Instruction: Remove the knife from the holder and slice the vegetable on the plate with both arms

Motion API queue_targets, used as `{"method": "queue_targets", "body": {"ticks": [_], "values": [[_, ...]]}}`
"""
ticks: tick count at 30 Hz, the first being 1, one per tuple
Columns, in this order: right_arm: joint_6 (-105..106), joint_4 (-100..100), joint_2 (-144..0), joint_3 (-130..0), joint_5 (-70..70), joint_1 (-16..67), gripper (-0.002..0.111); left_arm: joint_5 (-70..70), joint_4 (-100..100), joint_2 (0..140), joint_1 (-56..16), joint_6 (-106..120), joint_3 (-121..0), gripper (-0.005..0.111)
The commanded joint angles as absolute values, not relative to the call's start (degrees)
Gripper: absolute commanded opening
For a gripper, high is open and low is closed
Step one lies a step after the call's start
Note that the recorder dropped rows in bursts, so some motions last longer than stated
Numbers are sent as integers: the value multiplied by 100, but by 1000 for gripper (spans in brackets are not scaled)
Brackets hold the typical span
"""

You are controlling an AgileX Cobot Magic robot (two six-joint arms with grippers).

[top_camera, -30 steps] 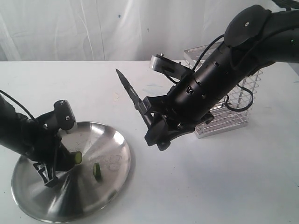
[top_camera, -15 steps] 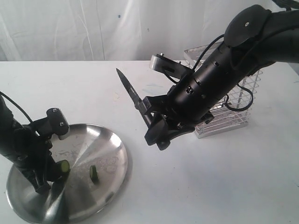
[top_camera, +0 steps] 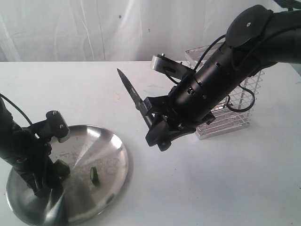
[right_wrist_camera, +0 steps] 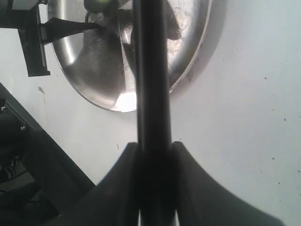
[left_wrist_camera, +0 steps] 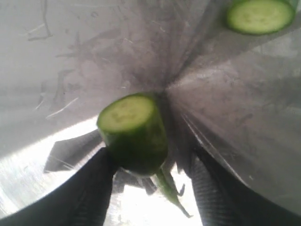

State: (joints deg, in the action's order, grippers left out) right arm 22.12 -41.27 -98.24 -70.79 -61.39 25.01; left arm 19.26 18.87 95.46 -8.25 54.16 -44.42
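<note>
The stem end of the green vegetable (left_wrist_camera: 134,136) stands cut face up on the steel plate (left_wrist_camera: 70,56), between the fingers of my open left gripper (left_wrist_camera: 150,188). It touches one finger and is apart from the other. In the exterior view that piece (top_camera: 61,168) lies beside the left gripper (top_camera: 47,186), with a cut slice (top_camera: 94,175) nearby on the plate (top_camera: 113,155). My right gripper (top_camera: 149,117) is shut on the black handle of the knife (top_camera: 129,92), blade pointing up and left, above the table right of the plate. The wire holder (top_camera: 235,110) stands behind that arm.
The right wrist view looks along the knife (right_wrist_camera: 151,70) to the plate (right_wrist_camera: 188,56) below. White tabletop (top_camera: 202,188) spreads in front of the holder; a white curtain hangs behind the table.
The left gripper has moved left and lower over the plate, and the stem piece and the plate shifted left with it. The right arm and knife have not moved.
</note>
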Motion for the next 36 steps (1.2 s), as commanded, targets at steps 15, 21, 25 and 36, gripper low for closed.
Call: {"method": "queue_targets", "body": {"ticks": [15, 21, 25, 36], "values": [[2235, -4179, -9765, -7062, -5854, 2465, 0, 1783, 1585, 8212, -806, 5370, -4414, 64], [2287, -4003, -9765, -7062, -5899, 2689, 0, 1051, 1543, 7234, -659, 4355, -4414, 18], [2271, -3773, -9832, -7062, -5714, 3259, 0, 809, 1557, 7131, -204, 3392, -4394, 0], [568, -1864, -11022, -8503, -6470, 4980, 0, 1023, 2030, 8066, 1664, -302, -3930, 0]]}}
